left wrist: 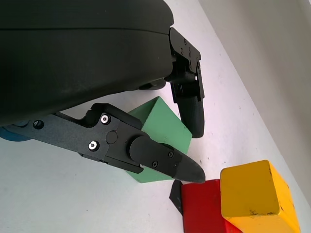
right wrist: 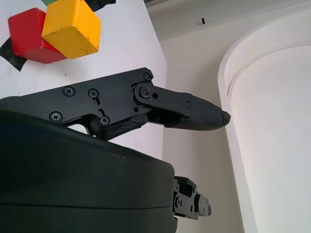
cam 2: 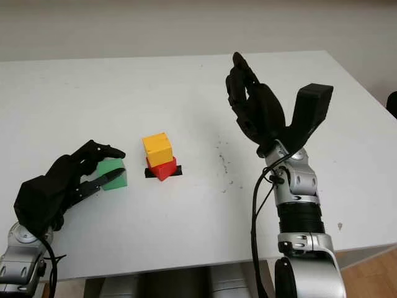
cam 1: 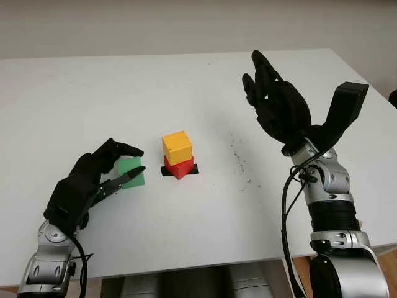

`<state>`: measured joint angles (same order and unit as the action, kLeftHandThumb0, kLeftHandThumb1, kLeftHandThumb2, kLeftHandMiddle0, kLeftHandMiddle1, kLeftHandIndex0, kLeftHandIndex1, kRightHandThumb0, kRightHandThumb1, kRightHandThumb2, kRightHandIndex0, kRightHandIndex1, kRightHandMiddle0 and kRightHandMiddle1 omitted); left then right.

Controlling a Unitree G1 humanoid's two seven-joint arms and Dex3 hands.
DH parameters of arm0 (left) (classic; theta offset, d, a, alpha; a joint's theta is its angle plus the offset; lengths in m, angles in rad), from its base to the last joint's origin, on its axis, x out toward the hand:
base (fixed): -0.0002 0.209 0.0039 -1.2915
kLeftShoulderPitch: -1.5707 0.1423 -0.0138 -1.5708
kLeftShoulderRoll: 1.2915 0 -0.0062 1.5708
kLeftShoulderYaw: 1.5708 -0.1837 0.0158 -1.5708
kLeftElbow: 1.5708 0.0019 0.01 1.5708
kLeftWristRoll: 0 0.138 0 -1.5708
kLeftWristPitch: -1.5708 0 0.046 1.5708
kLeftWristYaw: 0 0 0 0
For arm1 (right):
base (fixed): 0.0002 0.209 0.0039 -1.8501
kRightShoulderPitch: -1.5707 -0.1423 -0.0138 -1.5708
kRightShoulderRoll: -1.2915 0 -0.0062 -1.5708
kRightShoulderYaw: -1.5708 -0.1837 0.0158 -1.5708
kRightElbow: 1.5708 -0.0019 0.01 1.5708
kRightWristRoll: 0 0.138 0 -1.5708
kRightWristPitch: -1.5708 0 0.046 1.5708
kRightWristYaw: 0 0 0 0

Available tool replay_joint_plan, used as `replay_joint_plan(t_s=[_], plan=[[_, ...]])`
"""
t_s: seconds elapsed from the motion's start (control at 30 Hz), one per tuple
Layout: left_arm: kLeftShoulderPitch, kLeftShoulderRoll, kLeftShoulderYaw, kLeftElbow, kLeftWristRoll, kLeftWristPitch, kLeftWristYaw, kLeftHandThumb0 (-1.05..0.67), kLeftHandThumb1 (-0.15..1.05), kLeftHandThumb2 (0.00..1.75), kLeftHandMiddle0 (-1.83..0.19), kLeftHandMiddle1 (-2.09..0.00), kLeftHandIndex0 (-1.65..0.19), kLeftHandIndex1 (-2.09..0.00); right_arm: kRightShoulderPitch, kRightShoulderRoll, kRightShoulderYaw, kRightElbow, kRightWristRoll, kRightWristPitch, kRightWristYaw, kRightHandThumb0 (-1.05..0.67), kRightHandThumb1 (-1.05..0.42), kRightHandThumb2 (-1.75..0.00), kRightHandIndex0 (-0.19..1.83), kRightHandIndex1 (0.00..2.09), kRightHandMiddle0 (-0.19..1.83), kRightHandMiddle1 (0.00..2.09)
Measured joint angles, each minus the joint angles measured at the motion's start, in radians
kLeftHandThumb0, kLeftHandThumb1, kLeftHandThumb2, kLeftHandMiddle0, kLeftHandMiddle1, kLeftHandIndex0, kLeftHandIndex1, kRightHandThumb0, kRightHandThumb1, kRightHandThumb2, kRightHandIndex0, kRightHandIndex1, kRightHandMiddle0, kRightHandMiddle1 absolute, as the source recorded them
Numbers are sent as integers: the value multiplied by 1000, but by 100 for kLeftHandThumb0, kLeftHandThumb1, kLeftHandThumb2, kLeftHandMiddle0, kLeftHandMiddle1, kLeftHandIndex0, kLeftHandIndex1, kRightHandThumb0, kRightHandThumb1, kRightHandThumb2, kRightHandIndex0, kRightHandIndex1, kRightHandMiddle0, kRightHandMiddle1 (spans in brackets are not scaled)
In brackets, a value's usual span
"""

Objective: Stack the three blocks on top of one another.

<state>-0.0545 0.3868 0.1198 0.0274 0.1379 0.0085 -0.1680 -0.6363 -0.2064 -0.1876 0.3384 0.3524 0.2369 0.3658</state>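
The yellow block point(cam 1: 177, 147) sits skewed on top of the red block point(cam 1: 180, 168), which stands on a black tape mark point(cam 1: 195, 170) in the middle of the table. Just left of this pair, the green block point(cam 1: 129, 167) rests on the table inside my left hand point(cam 1: 138, 161). One finger point(left wrist: 192, 107) presses its far side and the thumb point(left wrist: 165, 162) its near side. My right hand point(cam 1: 273, 93) is open and raised well above the table to the right of the stack, palm towards the blocks.
The white table point(cam 1: 205, 223) has a scatter of small dark specks point(cam 1: 239, 158) right of the stack. Its front edge runs just before my arms, and its right edge point(cam 1: 366, 84) lies behind the right hand.
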Motion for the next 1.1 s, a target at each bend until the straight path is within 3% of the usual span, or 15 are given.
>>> replay_joint_plan(t_s=[0.07,0.1,0.17,0.2,0.27,0.47,0.67,1.1], plan=[[5,16,-4,-26,28,22,-1,-42,99,5,-23,-4,-30,-128,0,0,0,-1,0,1,0,-57,-105,-63,-16,5,-8,6],[9,23,-6,-40,35,40,-8,-47,98,5,-12,-4,-25,-88,0,0,1,-2,0,1,1,-57,-105,-64,-17,5,-9,6],[20,42,-15,-69,62,71,-23,-55,97,5,0,-4,-24,-36,1,0,1,-2,0,2,1,-57,-105,-63,-17,5,-9,6],[26,54,-21,-83,79,84,-30,-59,95,5,8,-3,-19,-19,1,0,1,-2,0,3,0,-57,-105,-63,-16,5,-9,6],[36,78,-28,-105,112,98,-40,-64,94,5,14,-2,-12,-8,1,0,1,-2,0,3,-1,-57,-105,-63,-16,5,-9,6],[74,130,-19,-186,137,128,-75,-67,91,5,19,0,7,-2,2,0,1,-2,-1,3,-2,-57,-105,-63,-15,6,-8,6],[94,163,59,-277,112,143,-90,-81,90,5,19,0,13,-3,2,0,4,-2,-1,3,2,-57,-105,-63,-15,6,-7,6],[121,202,66,-338,193,143,-115,-62,82,5,19,-4,-12,-8,2,0,14,-4,-1,9,-7,-57,-105,-62,-14,6,-5,7]])
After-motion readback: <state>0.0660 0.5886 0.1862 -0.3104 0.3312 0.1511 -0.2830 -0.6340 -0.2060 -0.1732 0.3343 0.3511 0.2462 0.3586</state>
